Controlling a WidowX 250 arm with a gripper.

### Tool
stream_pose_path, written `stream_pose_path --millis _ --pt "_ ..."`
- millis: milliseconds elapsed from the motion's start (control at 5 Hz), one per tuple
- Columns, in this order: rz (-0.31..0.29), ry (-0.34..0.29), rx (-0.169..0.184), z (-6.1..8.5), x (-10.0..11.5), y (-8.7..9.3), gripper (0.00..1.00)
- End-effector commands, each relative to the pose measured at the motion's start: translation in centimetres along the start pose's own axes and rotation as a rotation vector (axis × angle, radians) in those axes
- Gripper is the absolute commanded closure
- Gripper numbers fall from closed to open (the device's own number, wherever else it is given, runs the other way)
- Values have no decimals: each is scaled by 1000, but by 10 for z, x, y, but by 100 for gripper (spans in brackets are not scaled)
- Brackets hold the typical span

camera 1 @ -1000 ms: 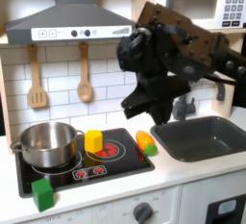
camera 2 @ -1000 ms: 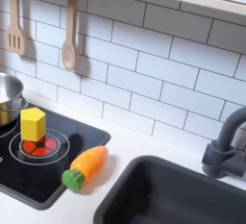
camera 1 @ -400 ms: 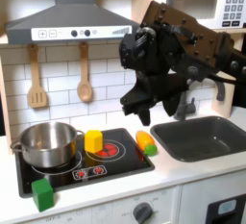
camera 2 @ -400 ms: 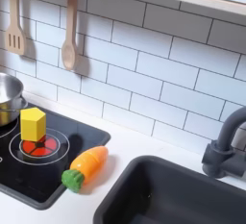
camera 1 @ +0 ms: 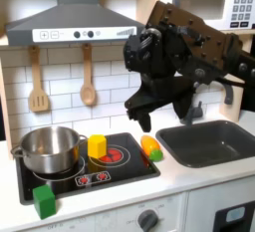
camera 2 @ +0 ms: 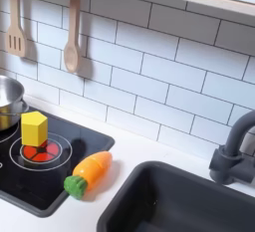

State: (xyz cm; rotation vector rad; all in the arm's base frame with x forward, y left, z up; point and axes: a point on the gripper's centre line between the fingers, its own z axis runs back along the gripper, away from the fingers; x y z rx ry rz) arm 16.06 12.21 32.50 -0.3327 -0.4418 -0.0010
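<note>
My fingers (camera 1: 141,108) hang open, empty, above the carrot (camera 1: 150,147); below them, its green end points toward the bench's front edge.

This was a toy play kitchen. White subway-tile wall (camera 2: 149,57) ran behind a black two-burner stovetop (camera 1: 85,171) with a grey range hood (camera 1: 70,22) above it. A wooden spatula (camera 1: 38,82) and wooden spoon (camera 1: 88,77) hung on the tiles. A dark sink (camera 1: 209,141) with a faucet (camera 2: 234,151) sat in the white counter, and a microwave keypad (camera 1: 242,5) showed at the first exterior view's upper right.
</note>
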Motion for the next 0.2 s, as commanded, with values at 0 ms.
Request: stream_pose_path --millis 0 --pt "1 1 1 0 0 0 0"
